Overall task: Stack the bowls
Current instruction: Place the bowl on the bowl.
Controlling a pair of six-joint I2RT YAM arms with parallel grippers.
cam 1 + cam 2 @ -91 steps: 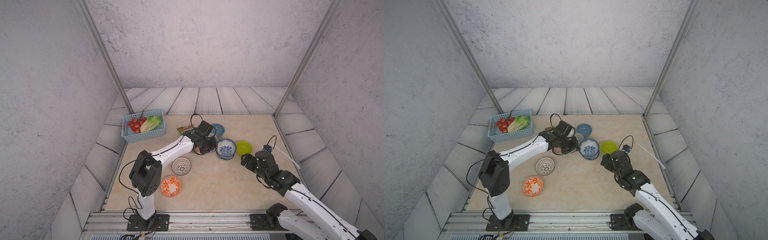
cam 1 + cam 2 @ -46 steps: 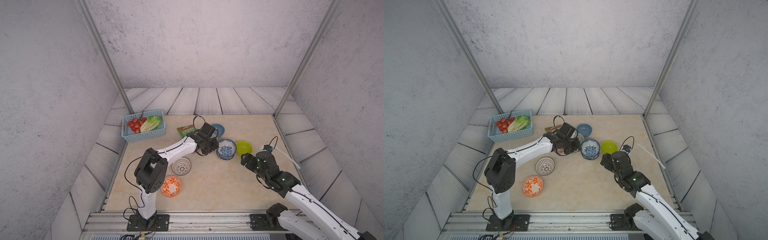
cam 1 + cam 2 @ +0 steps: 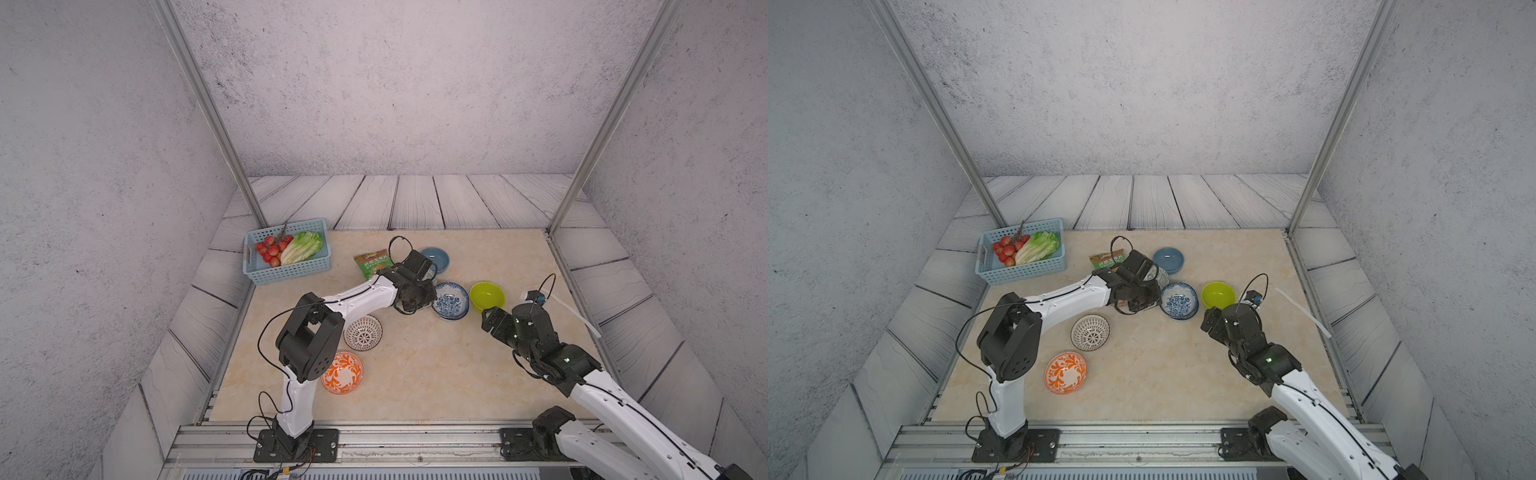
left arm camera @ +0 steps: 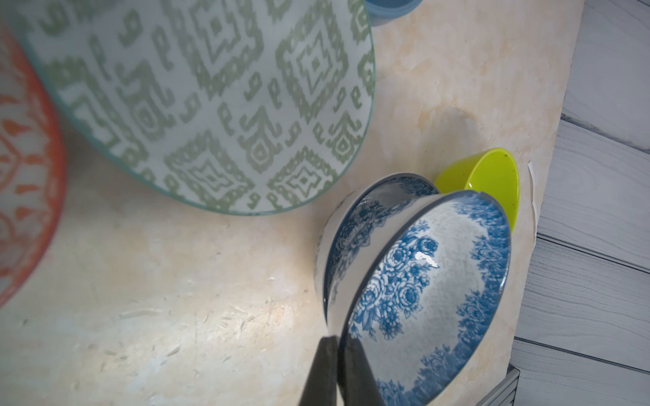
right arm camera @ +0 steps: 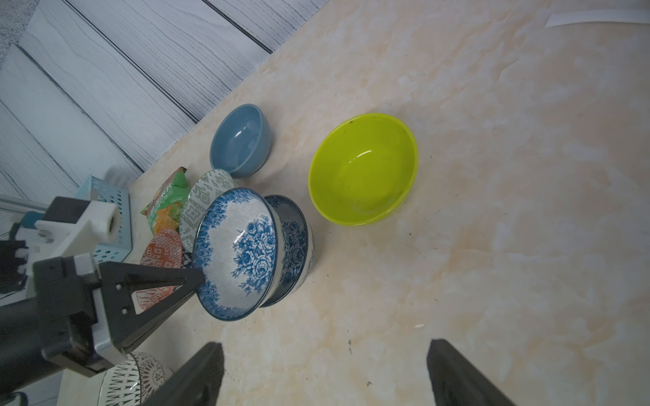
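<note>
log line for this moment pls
left fingers: shut on upper blue-floral bowl rim | bowl: tilted in lower blue-floral bowl | right fingers: open, empty

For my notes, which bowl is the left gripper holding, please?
The left gripper pinches the rim of the tilted blue-floral bowl leaning in its twin.

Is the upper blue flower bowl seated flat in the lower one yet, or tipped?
Tipped. The upper bowl leans at an angle inside the lower bowl, and the left pincer is shut on its rim.
</note>
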